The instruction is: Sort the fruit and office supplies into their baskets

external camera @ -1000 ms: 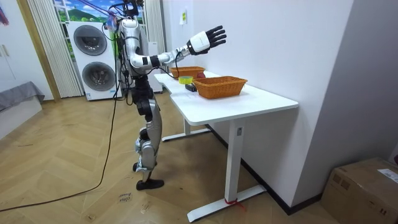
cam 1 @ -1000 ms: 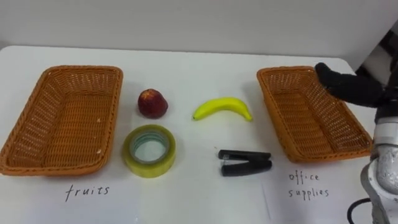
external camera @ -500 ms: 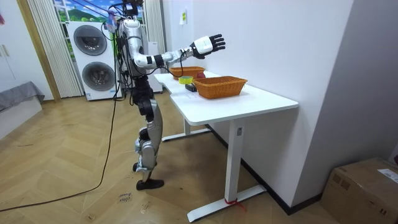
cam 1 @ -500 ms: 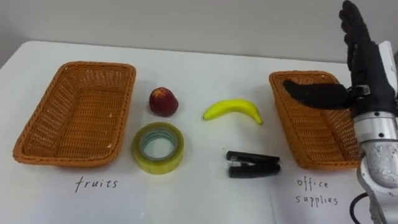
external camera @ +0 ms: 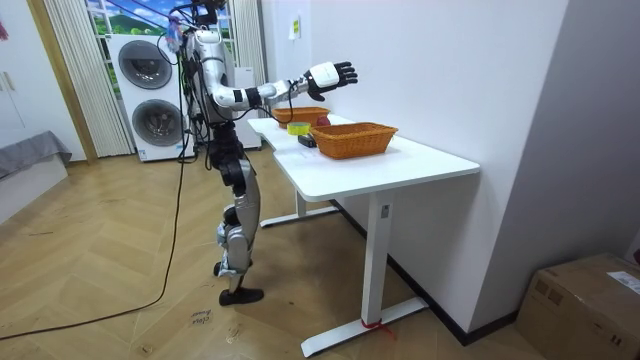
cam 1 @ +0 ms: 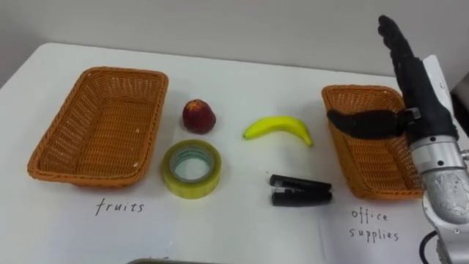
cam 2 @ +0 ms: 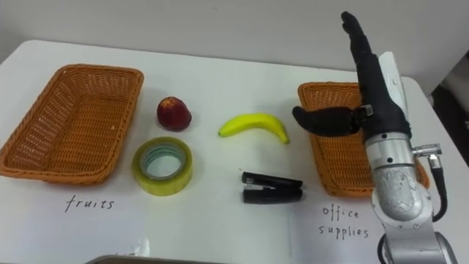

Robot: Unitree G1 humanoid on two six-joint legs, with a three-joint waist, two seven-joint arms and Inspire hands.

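Two oblong woven orange baskets are set at opposite ends of the white surface (cam 1: pixel 242 81): the left basket (cam 1: pixel 99 132) stands empty, and the visible floor of the right basket (cam 1: pixel 374 165) is bare. Between them four items are laid out, all apart from one another. A dark red round fruit (cam 1: pixel 198 116) is placed near the left basket, with a yellowish tape roll (cam 1: pixel 191 168) lying flat just before it. A yellow banana (cam 1: pixel 278 129) is laid on its side, ends curving towards the robot, and a black stapler (cam 1: pixel 300 191) is laid crosswise before it.
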